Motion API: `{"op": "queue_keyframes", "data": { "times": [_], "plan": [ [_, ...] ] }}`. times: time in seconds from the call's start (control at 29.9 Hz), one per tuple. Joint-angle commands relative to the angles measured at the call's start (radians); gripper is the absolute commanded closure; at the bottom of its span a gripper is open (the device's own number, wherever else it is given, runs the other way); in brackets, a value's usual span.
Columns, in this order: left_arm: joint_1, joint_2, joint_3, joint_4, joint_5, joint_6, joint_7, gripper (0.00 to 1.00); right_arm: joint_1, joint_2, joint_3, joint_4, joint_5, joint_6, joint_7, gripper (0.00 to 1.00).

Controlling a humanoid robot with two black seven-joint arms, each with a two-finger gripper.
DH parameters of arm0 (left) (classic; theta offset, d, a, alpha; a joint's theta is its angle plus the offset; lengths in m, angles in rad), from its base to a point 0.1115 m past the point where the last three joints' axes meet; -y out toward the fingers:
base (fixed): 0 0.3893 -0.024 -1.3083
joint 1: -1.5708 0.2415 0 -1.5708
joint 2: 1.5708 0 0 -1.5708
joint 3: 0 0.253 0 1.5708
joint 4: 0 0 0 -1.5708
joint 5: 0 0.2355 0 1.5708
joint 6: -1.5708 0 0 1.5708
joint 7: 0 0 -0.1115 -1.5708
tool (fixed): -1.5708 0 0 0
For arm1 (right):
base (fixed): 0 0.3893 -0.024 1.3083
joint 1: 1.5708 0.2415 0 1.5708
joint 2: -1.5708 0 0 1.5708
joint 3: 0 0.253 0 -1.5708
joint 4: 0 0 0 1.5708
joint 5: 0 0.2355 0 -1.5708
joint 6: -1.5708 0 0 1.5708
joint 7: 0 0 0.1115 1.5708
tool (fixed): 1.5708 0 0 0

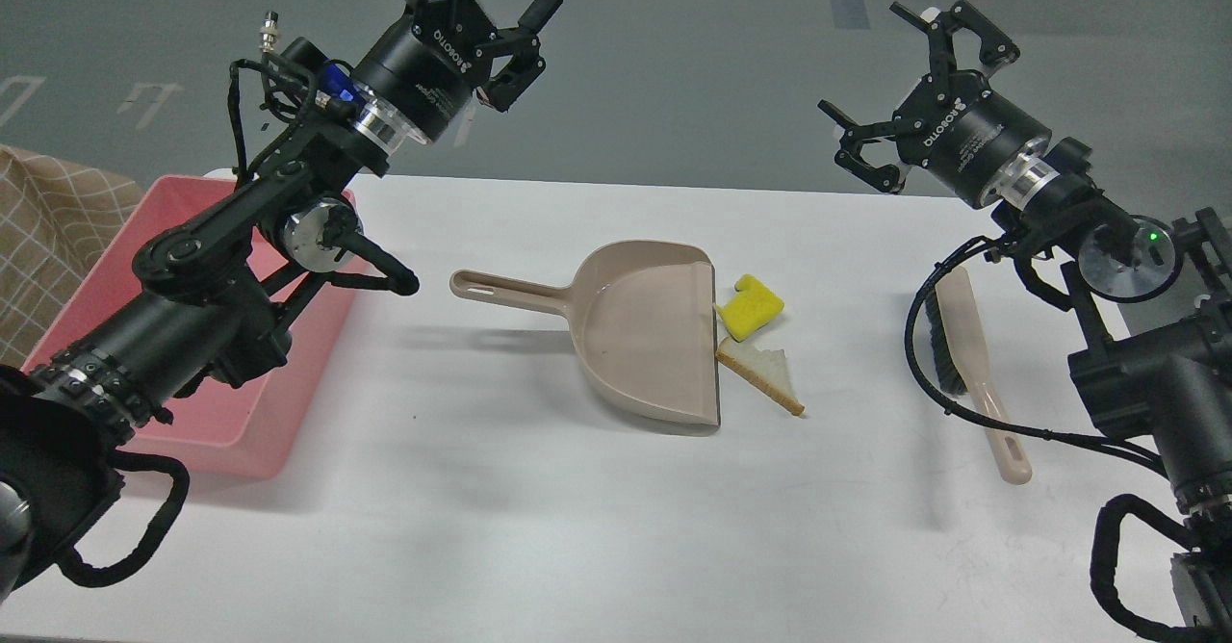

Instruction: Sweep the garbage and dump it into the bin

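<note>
Surface: white table (539, 527), grey floor behind.
Bin: pink tub (207, 422) at table's left edge, partly behind left arm.
Dustpan: beige (635, 335), mid-table, mouth facing right.
Garbage: yellow chunk (753, 308) and bread slice (767, 377) just beside dustpan's lip.
Brush: (972, 364) lying to the right.
Left gripper: (481, 22) raised, fingers spread, empty.
Right gripper: (910, 94) raised, fingers wide apart, empty.

The brand name "ROBOTIQ" is printed in white on the black body of the left gripper (486, 22) at 11 o'clock and of the right gripper (914, 94) at 2 o'clock. Smaller lettering beside each is illegible.
</note>
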Motion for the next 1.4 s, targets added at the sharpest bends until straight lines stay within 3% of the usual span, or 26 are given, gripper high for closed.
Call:
{"op": "queue_keyframes", "data": {
  "times": [0.0, 1.37],
  "plan": [
    [0.010, 0.006, 0.001, -0.003, -0.002, -0.005, 0.000, 0.02, 0.014, 0.007, 0.001, -0.033, 0.000, 0.000, 0.000, 0.00],
    [0.040, 0.009, 0.000, -0.009, -0.006, -0.008, 0.000, 0.02, 0.003, 0.034, 0.006, -0.021, 0.002, 0.000, 0.003, 0.00]
  ]
}}
